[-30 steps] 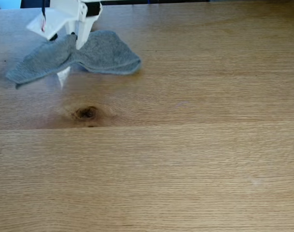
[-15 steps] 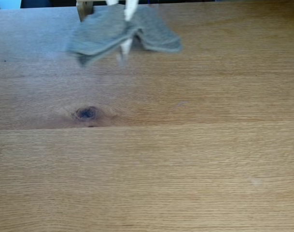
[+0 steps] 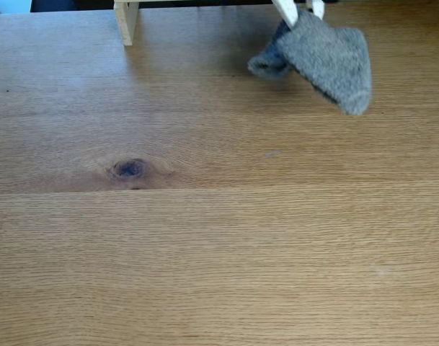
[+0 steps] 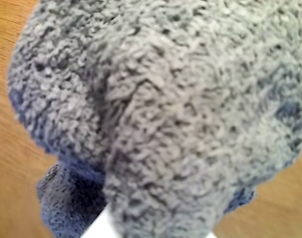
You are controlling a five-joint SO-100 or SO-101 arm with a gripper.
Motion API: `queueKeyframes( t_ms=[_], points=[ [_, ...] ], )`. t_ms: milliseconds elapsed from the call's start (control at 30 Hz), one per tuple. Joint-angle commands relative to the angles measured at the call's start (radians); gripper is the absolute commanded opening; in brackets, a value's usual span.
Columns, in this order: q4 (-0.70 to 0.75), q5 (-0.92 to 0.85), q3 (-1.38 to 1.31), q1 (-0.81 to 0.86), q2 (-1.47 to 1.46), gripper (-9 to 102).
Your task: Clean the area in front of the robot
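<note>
At the far right of the table (image 3: pixel 219 238), the gripper (image 3: pixel 300 13) is pinching a grey cloth (image 3: pixel 327 58), which is draping down.

I work at a plain wooden tabletop (image 3: pixel 226 252) of wide light-brown planks with fine grain and one dark knot (image 3: pixel 129 169), which suggests a home or hobby bench more than a lab. A pale wooden post (image 3: pixel 125 20) stands at the far edge; the kind of room cannot be told.
</note>
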Motion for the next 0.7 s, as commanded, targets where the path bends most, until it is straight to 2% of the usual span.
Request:
queueKeyframes(
  t_ms=[0,233,367,567,667],
  points=[
    [-0.241,0.005,-0.057,-0.02,-0.193,0],
    [-0.712,-0.098,-0.061,-0.052,-0.583,0],
    [-0.907,-0.156,-0.075,-0.064,-0.755,0],
    [-1.045,-0.201,-0.087,0.005,-0.905,0],
    [-0.979,-0.196,-0.181,0.067,-0.957,0]
  ],
)
